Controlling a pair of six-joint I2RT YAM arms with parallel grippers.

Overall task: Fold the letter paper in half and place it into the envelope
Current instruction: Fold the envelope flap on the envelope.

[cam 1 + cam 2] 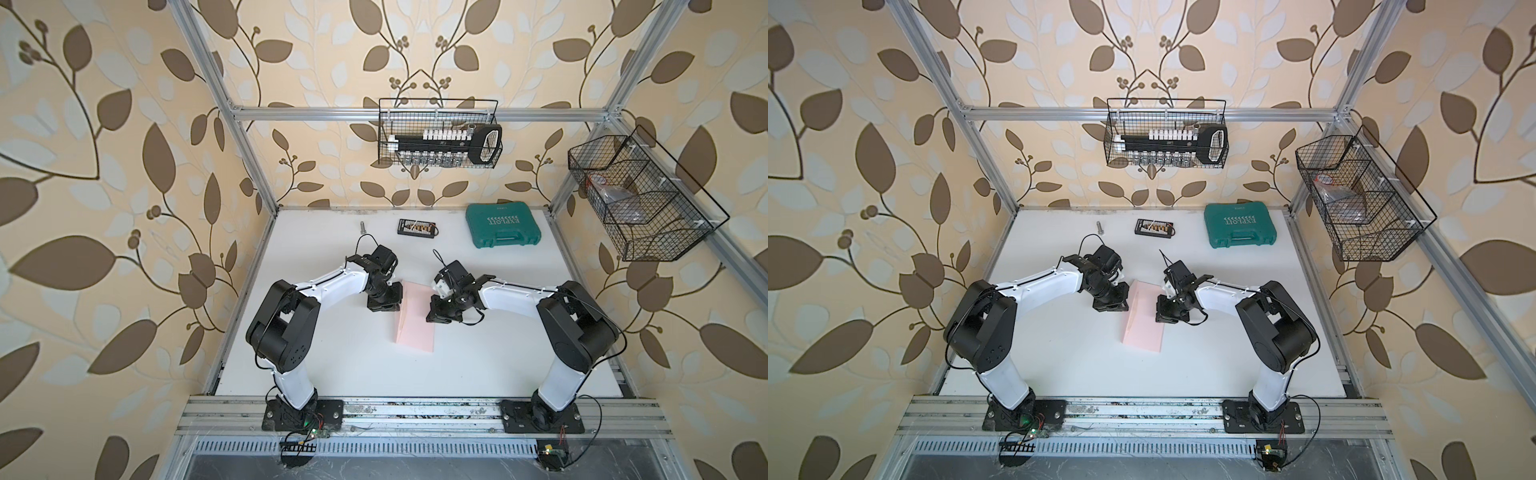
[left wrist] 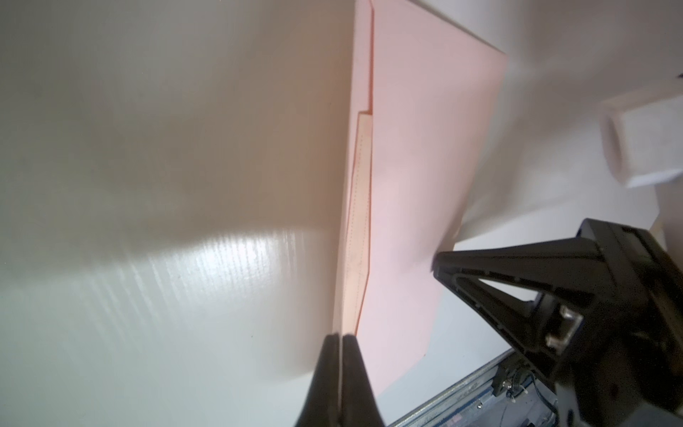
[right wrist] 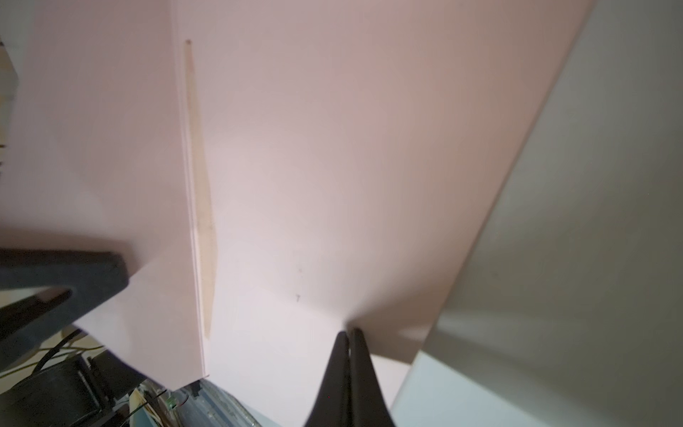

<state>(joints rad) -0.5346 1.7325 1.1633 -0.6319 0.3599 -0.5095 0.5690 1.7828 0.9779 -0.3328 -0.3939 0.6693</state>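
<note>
Black fingers of the left hand (image 2: 338,344) are pressed together at the left long edge of the envelope (image 1: 417,324), near its far end. The pale layer there runs right up to the tips, but we cannot tell whether any paper lies between the pads. The right hand (image 3: 348,336), likewise pressed together, pinches the pink paper near the opposite long edge, where the surface puckers toward the tips. Between the two hands the envelope lies lengthwise on the white tabletop (image 1: 353,365), its far part seemingly raised a little.

Along its left edge we see a narrow cream strip, which we take to be the letter paper (image 1: 399,330), the rest hidden inside; no loose sheet shows elsewhere. We judge the fold done and the insertion near its end. The next move calls for seating that strip fully without creasing such thin stock: one hand steadying the pocket while the other nudges the sheet in, or both letting go cleanly. A green case (image 1: 503,226) stands well apart at the tabletop's far side.
</note>
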